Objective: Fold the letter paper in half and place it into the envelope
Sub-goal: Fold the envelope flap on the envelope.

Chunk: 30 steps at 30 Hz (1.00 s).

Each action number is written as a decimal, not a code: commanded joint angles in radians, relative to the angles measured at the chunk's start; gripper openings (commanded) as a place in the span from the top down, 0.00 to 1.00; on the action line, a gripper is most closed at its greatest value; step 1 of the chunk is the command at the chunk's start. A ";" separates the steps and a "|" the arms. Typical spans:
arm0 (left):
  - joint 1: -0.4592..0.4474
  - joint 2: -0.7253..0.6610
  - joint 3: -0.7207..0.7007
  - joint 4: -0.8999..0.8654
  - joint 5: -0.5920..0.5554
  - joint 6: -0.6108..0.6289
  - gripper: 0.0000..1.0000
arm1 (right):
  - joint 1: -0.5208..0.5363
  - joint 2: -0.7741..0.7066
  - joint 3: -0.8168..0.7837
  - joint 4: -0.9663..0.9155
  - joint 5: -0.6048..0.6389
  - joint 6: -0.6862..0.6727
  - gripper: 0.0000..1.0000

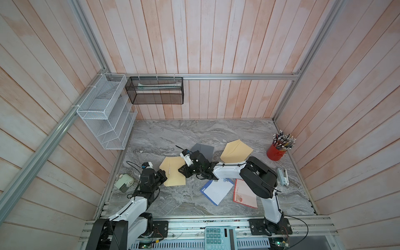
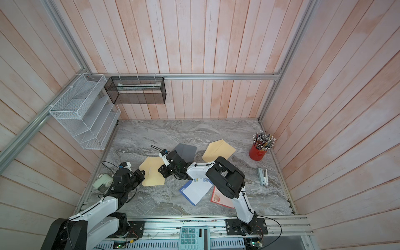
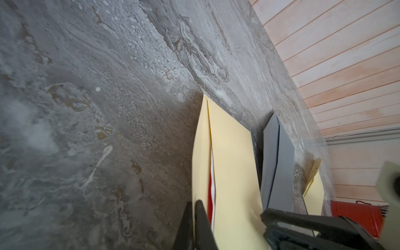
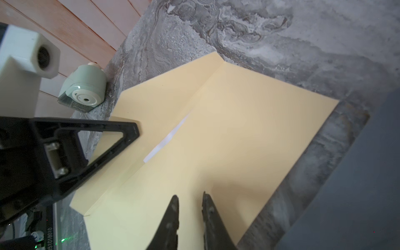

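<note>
In both top views the pale yellow paper envelope (image 1: 173, 180) lay flat on the grey marbled tabletop (image 1: 194, 134), left of centre, with its flap open toward the left arm. The left gripper (image 1: 165, 174) sat at the flap's edge and the right gripper (image 1: 181, 171) at the envelope's opposite side. From above, neither pincer's jaws could be made out.

The left wrist view settled one of them. Its two black fingers (image 3: 200, 218) were pressed together on the flap, holding it slightly raised. Only that view showed the folded letter paper (image 3: 213, 186), white with red beside it, tucked inside the envelope's mouth. The right wrist view gave just a thin white sliver of it at the opening.

The right wrist view showed the right gripper's jaws a little apart, with yellow paper visible through the narrow gap and nothing pinched. Whether the tips touched the envelope could not be told. It also caught a mint-green pencil sharpener (image 4: 84, 88) by the wall. The left wrist view instead showed a dark grey folder (image 3: 279, 168) beyond the envelope.
</note>
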 commanded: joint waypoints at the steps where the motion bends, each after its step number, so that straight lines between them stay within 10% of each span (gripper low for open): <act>1: 0.004 0.019 -0.002 0.051 0.053 -0.027 1.00 | -0.018 0.035 0.031 -0.027 -0.025 0.024 0.80; 6: 0.007 -0.012 0.008 -0.001 0.096 -0.035 0.99 | -0.042 0.060 0.035 -0.048 -0.029 0.033 0.84; 15: 0.107 -0.133 0.074 -0.249 0.135 -0.041 0.65 | -0.054 0.064 0.015 -0.047 -0.027 0.033 0.89; 30: 0.164 0.132 0.168 -0.246 0.216 0.011 0.71 | -0.053 0.061 0.007 -0.042 -0.038 0.031 0.96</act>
